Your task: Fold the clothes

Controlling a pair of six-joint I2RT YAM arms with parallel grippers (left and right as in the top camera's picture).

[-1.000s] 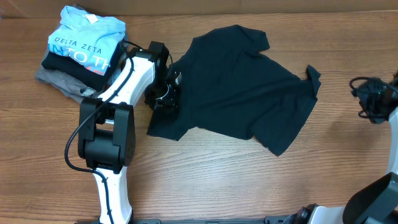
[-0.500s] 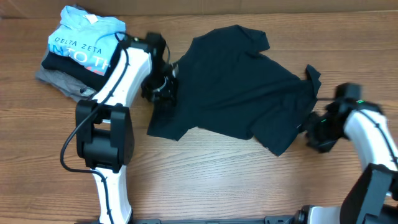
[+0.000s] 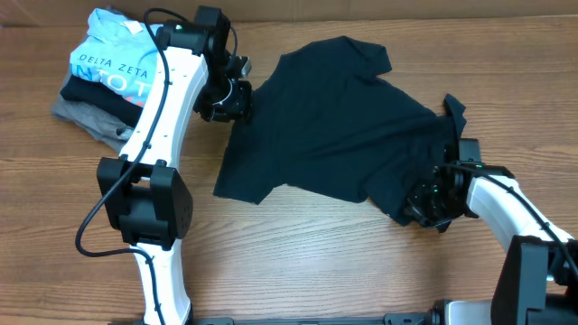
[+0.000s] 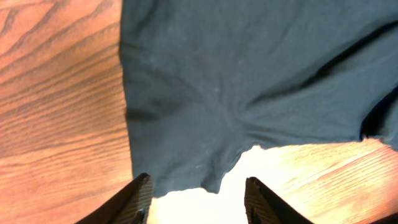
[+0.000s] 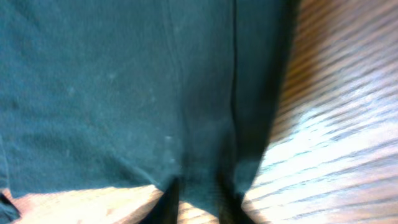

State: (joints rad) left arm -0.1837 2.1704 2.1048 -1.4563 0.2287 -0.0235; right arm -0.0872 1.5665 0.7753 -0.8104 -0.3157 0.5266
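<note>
Now for the Flattening: One Corner Caught, One to Go

On a wood-grain table [image 3: 298, 262], a dark T-shirt [image 3: 334, 126] lies rumpled and askew across the middle, sleeves bunched and no fold yet made. The right gripper [image 3: 426, 206] is clamped on the shirt's lower right corner, with cloth gathered between its closed fingers in the wrist view. The left gripper [image 3: 228, 99] hangs at the shirt's left edge, jaws apart and nothing in them. Its wrist view shows the hem just ahead of the fingertips [image 4: 140, 196].

The step in hand looks to be spreading the garment flat. Doing it well likely means the left taking a single layer at the very edge before either arm pulls. Both would then draw outward evenly and low, so the soft cloth slides rather than bunches.

Beyond the left arm, apart from the work, sits a stack of folded clothes, a light blue shirt [image 3: 122, 59] lettered "DELTA ZETA" above a grey garment [image 3: 86, 117]. Light glares off the tabletop beneath both wrists.
</note>
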